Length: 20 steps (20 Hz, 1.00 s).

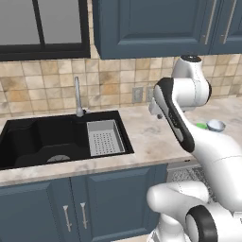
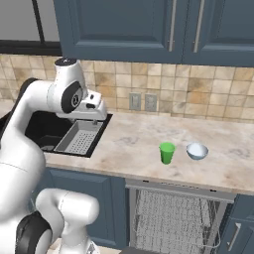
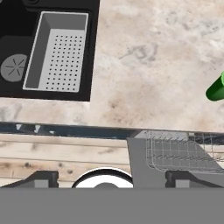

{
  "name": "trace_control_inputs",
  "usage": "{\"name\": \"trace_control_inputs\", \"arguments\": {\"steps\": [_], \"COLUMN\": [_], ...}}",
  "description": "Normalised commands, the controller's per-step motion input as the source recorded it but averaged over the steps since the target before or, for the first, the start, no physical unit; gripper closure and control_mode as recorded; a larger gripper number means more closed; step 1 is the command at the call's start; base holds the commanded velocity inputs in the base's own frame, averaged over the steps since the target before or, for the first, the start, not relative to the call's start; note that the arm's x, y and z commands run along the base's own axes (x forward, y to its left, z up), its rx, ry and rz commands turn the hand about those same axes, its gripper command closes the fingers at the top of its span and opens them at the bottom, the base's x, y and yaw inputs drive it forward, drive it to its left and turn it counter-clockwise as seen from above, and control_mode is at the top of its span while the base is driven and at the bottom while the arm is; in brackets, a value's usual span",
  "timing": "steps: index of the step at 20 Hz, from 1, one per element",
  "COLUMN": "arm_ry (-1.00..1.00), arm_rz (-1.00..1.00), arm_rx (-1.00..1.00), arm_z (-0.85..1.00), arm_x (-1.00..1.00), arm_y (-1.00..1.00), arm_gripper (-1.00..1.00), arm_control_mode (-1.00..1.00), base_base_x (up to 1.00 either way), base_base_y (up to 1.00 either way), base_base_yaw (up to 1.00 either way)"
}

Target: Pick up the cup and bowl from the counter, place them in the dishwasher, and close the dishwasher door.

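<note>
Upright, bright green cup beside pale blue-white bowl; gripper spread wide, empty.

One cup, one bowl, one faucet, two outlets.

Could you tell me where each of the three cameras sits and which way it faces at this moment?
Left base view: behind the arm on its left, facing the sink and counter; the arm fills the right side.
Right base view: behind on the right, facing the cup, bowl and open dishwasher; the arm fills the left side.
Hand view: on the hand, looking down at the counter edge, with the open claw at the bottom.
Shared: all three show the sink's grey strainer tray.
</note>
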Motion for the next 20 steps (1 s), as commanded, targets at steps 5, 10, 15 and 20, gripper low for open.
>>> {"name": "trace_control_inputs", "arguments": {"steps": [5,10,15,20], "arm_ry": [-0.03,-0.01,0.0,-0.01], "arm_rz": [0.0,0.0,0.0,0.0], "arm_rx": [0.0,0.0,0.0,0.0], "arm_z": [-0.3,-0.25,-0.21,-0.17], "arm_x": [-0.29,-0.09,0.0,0.0], "arm_y": [0.0,-0.09,-0.21,-0.31], "arm_gripper": [-1.0,-1.0,-1.0,-1.0], "arm_control_mode": [-1.0,-1.0,-1.0,-1.0], "base_base_x": [0.0,0.0,0.0,0.0], "base_base_y": [0.0,0.0,0.0,0.0], "base_base_yaw": [0.0,0.0,0.0,0.0]}}
